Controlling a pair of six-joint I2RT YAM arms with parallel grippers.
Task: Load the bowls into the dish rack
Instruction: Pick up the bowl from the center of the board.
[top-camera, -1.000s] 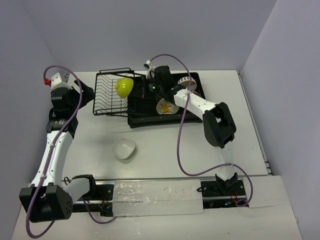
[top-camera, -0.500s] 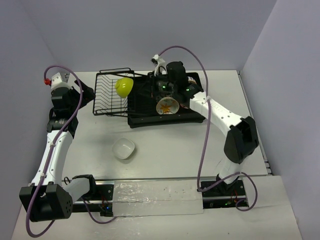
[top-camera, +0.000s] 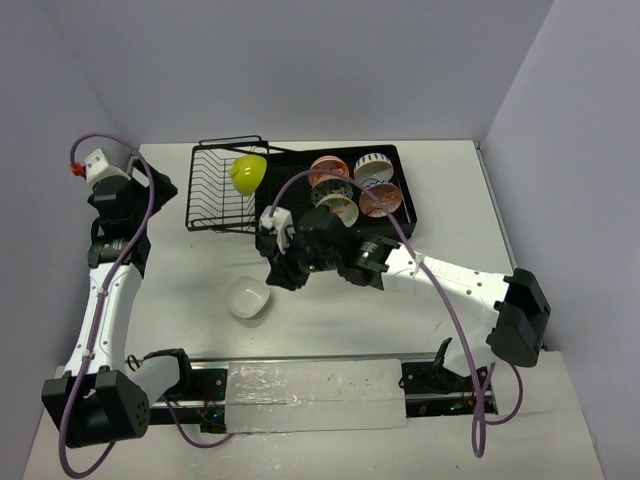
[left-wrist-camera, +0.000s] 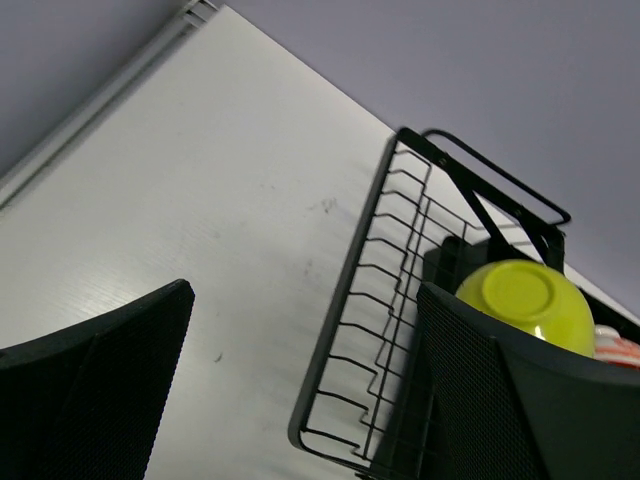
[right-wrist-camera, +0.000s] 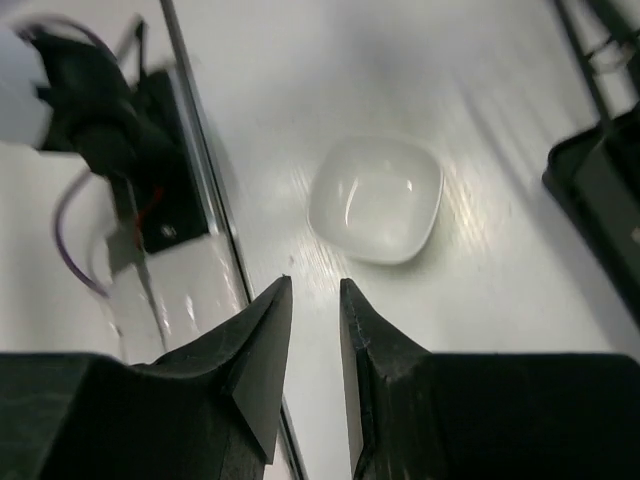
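I find no writing, number, brand or sign that I can read in any of my views. The only markings are the painted patterns on the small round patterned bowls standing in the large black slatted dish rack, and those are ornament, not letters.
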